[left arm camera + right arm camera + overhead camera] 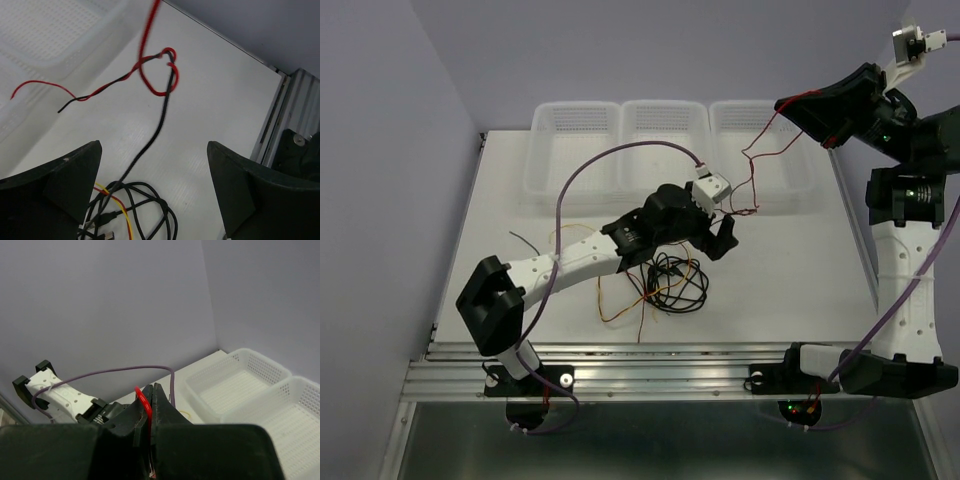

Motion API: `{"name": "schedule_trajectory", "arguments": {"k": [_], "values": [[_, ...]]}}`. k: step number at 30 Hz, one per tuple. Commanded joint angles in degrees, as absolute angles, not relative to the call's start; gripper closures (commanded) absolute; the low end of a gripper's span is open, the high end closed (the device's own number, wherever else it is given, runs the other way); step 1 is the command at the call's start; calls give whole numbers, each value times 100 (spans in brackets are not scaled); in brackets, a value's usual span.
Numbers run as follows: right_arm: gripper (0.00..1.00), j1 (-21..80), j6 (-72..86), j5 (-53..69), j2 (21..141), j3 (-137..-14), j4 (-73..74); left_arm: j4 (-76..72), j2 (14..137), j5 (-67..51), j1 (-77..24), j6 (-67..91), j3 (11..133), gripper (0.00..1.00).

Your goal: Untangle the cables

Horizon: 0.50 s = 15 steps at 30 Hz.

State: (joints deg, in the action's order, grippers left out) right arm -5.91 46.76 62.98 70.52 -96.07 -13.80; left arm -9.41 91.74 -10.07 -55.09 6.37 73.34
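My right gripper (788, 104) is raised at the back right, shut on a red cable (145, 407) that hangs from it (764, 152) down toward the table. In the left wrist view the red cable (150, 85) loops around a black cable (161, 122) in a knot. My left gripper (155, 185) is open and empty, above a bundle of black cables (677, 283) with yellow and red strands (122, 210). In the top view the left gripper (723, 235) hovers over the table's middle, near the knot (745, 209).
Three white perforated baskets (575, 150) stand in a row along the table's back edge. A thin yellow cable (615, 305) loops at the left of the black bundle. A short dark wire (525, 240) lies at the left. The table's metal rail (280, 115) shows at the right.
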Motion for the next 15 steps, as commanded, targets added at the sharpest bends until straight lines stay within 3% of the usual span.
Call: {"name": "schedule_trajectory", "arguments": {"k": [1,6,8,10,11,13,14,15], "values": [[99,-589,4729,6223,7154,-9703,-1441,-1626,9140,-1643,-5555,483,7304,2],[99,-589,4816,6267,7207,-9633,-1511,-1574,9448,-1627,-5581,396,7584,2],[99,-589,4860,6310,7181,-9589,-1599,-1407,9650,-1425,-5572,343,7804,10],[99,-589,4825,6302,7172,-9606,-1573,-1258,9773,-1345,-5581,351,7945,31],[99,-589,4721,6250,7181,-9633,-1443,-1205,9860,-1258,-5572,378,8041,61],[99,-589,4501,6118,7189,-9685,-1197,-1108,9888,-1082,-5572,448,8060,91],[99,-589,4274,5934,7198,-9729,-1039,-986,9844,-777,-5572,509,7981,100],[99,-589,4106,5811,7190,-9738,-724,-950,9792,-573,-5581,658,7885,100]]}}
